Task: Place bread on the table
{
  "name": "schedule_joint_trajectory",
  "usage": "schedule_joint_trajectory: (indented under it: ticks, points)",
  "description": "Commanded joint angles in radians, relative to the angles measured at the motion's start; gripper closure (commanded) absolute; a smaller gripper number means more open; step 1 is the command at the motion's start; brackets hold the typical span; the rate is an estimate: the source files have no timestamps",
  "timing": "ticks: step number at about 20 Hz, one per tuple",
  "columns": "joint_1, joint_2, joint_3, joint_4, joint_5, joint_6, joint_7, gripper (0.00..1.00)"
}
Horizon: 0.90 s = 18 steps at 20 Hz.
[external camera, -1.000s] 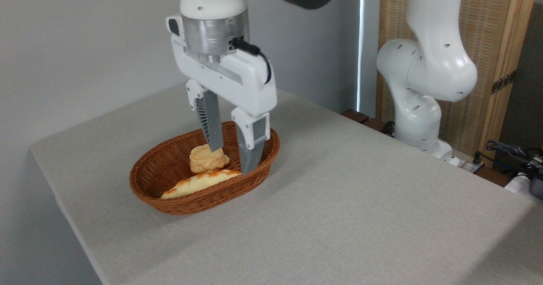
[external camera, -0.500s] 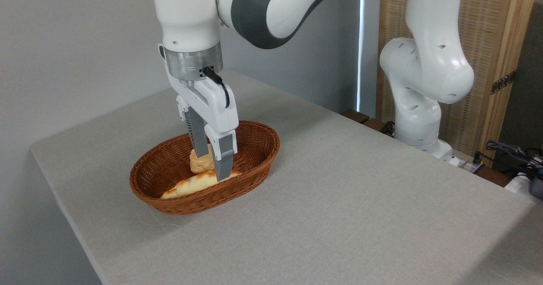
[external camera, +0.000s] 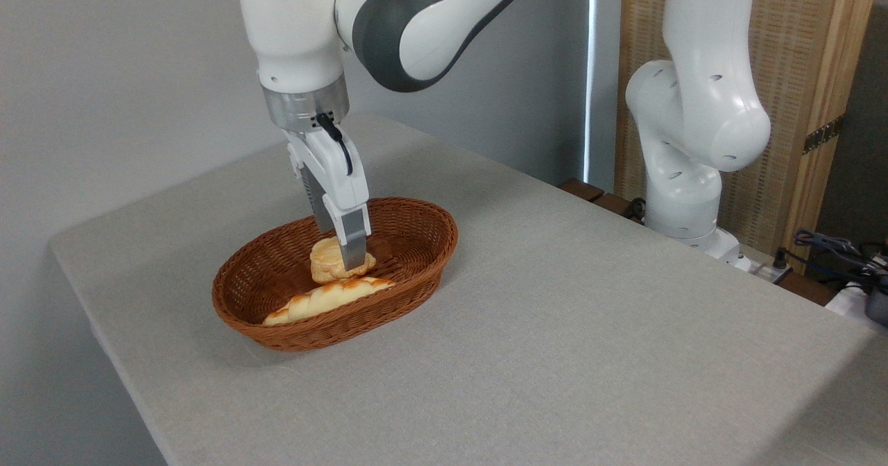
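Inside the wicker basket (external camera: 416,244) on the surface (external camera: 555,327), the roundish bread (external camera: 329,266) has no clear long axis; claw (external camera: 347,261) sits over it, open, can't tell its grip.

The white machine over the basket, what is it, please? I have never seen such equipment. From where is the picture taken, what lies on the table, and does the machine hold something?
It is a robot arm, bolted down beside the table's far right edge and bending over it. At its end is a gripper, a hand with two grey fingers. One fixed camera, standing off the table and looking down at an angle, took the picture.

On the table, covered in grey cloth, stands a brown wicker basket. Inside it lie a small round bun, the bread, and nearer the camera a long golden loaf.

The fingers reach down into the basket around the bun. They are apart, but from this angle I cannot tell whether they already pinch it. The bun has not yet left the basket.
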Motion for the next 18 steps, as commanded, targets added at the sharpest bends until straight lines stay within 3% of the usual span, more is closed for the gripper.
schedule_joint_trajectory:
  ticks: [1, 18]
  points:
    - [-0.039, -0.013, 0.010, -0.062, -0.015, 0.038, -0.008, 0.00]
    - [-0.116, 0.040, 0.010, -0.115, -0.024, 0.139, -0.010, 0.00]
